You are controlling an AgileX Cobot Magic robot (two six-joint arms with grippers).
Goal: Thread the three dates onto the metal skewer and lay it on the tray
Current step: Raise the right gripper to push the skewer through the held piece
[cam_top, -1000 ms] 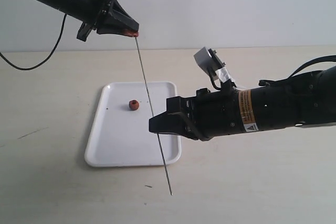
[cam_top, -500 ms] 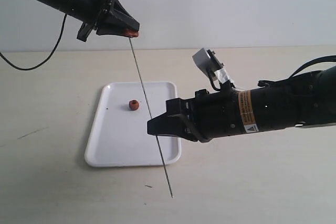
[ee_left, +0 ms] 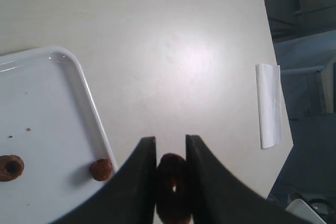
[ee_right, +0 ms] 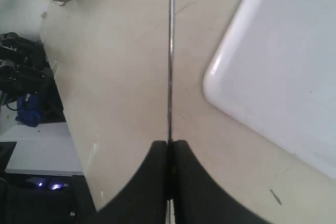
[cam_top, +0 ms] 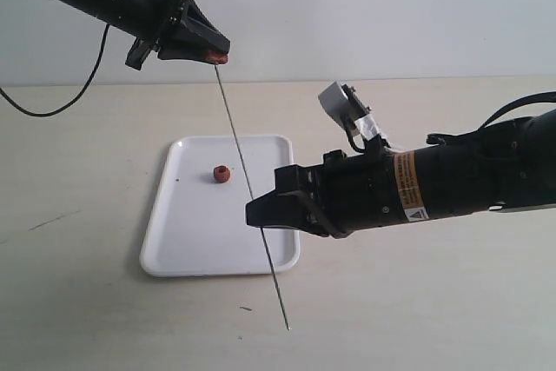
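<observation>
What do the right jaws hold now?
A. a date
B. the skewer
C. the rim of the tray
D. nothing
B: in the right wrist view the right jaws are shut on the skewer, and the exterior view shows them gripping it near its middle.

LEFT ARM: up high, reaching in from the far left, wrist tipped downward | LEFT CLAW (cam_top: 215, 51): fingers clamped on a date (ee_left: 170, 184), one each side | RIGHT ARM: stretched in low and near level from the right | RIGHT CLAW (cam_top: 254, 213): pinched tight on the metal skewer (ee_right: 170, 51), fingertips together
</observation>
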